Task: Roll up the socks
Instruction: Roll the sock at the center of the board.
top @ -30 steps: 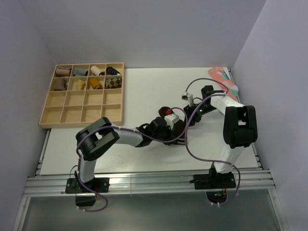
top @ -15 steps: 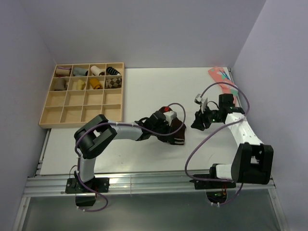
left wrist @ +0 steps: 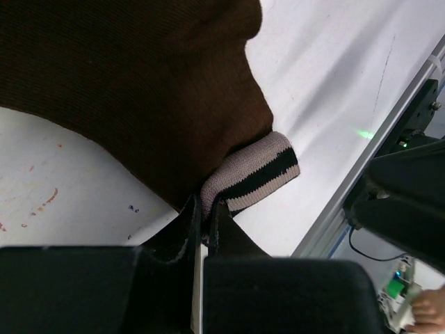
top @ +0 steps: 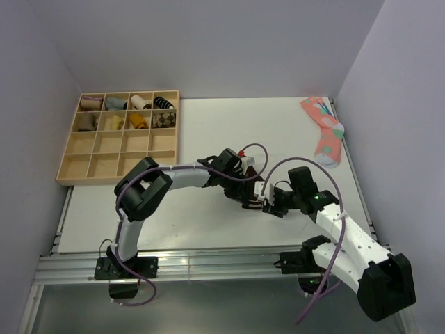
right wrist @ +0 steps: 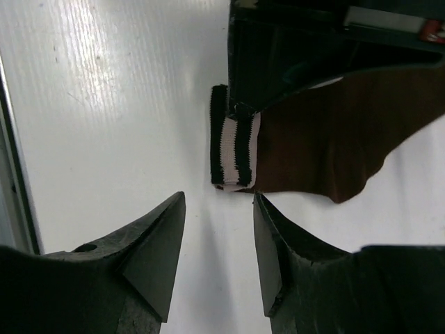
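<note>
The dark brown sock [left wrist: 132,83] lies on the white table, with its pale grey striped cuff [left wrist: 259,170] folded at one end. My left gripper [left wrist: 206,209] is shut, pinching the cuff's edge. In the right wrist view the cuff [right wrist: 235,146] and the brown body [right wrist: 334,136] lie just beyond my right gripper [right wrist: 219,197]. That gripper is open and empty, a short way off the cuff. In the top view the left gripper [top: 248,197] and the right gripper [top: 268,204] meet near the table's middle front, and the sock is mostly hidden under them.
A wooden compartment tray [top: 118,161] stands at the back left, with small sock bundles [top: 128,111] in its far rows. A pink dotted sock [top: 325,132] lies at the far right. The table's front rail [top: 208,261] is some way in front of the right gripper.
My right arm has swung from the right side down to the front, so its open gripper now faces the cuff. The left gripper has shifted slightly with the sock.
</note>
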Controlling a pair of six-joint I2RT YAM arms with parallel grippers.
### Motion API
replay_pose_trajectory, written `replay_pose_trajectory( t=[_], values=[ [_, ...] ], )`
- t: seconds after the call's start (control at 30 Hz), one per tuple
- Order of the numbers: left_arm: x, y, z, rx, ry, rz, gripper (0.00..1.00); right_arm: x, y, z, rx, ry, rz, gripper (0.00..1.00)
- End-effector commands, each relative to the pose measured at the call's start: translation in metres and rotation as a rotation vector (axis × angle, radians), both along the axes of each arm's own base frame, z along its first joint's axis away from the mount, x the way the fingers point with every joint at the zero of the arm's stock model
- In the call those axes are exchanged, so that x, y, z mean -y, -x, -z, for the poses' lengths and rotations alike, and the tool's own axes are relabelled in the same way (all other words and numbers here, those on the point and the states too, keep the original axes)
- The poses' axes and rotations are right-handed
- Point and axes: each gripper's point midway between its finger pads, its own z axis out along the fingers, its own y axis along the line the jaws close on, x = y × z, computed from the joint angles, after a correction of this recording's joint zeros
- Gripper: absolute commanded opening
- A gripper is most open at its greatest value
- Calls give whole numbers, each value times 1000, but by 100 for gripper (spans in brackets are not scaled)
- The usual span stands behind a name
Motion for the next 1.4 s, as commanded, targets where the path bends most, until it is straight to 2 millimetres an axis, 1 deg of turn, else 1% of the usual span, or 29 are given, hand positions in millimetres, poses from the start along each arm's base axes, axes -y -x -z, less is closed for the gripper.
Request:
replay_pose_trajectory(
  t=[0.0, 0.07, 0.17, 0.2, 0.23, 0.3, 0.33, 0.4, 0.43, 0.53, 0.6, 0.7, 0.8, 0.9, 1.0, 1.27, 1.37],
  values=[
    [-30, 21, 29, -144, -153, 14, 0, -5, -17, 2, 87, 60, -33, 51],
    [-29, 21, 25, -172, -142, 14, 0, -7, -15, 8, 69, 75, -58, 51],
    [-30, 20, 24, -193, -153, 17, 0, -11, -12, 17, 91, 97, -84, 51],
    [-29, 23, 24, -211, -148, 25, 0, -12, -18, 18, 129, 112, -82, 51],
    [-29, 23, 23, -223, -152, 26, 0, -16, -12, 23, 133, 119, -102, 51],
    [-29, 24, 25, -238, -165, 31, 0, -22, -13, 22, 158, 113, -115, 51],
    [-29, 23, 25, -243, -171, 30, 0, -24, -10, 25, 156, 116, -129, 52],
    [-30, 24, 26, -252, -181, 34, 0, -28, -12, 25, 176, 120, -132, 51],
    [-28, 24, 24, -261, -174, 38, 0, -29, -10, 30, 179, 133, -145, 51],
    [-27, 24, 24, -276, -181, 41, 0, -33, -11, 33, 197, 142, -150, 51],
    [-29, 24, 25, -281, -193, 40, 0, -36, -12, 32, 210, 137, -153, 49],
    [-28, 25, 24, -293, -186, 41, 0, -38, -13, 33, 238, 141, -156, 49],
    [-29, 23, 24, -300, -187, 40, 0, -40, -9, 35, 244, 140, -168, 47],
    [-28, 25, 23, -313, -179, 47, 0, -41, -7, 36, 249, 147, -177, 46],
    [-31, 26, 27, -327, -189, 48, 0, -40, -3, 40, 238, 157, -187, 46],
    [-31, 22, 26, -333, -191, 48, 0, -41, 3, 60, 209, 204, -212, 45],
    [-31, 21, 25, -334, -192, 46, 0, -40, 4, 64, 197, 213, -208, 42]
  ],
)
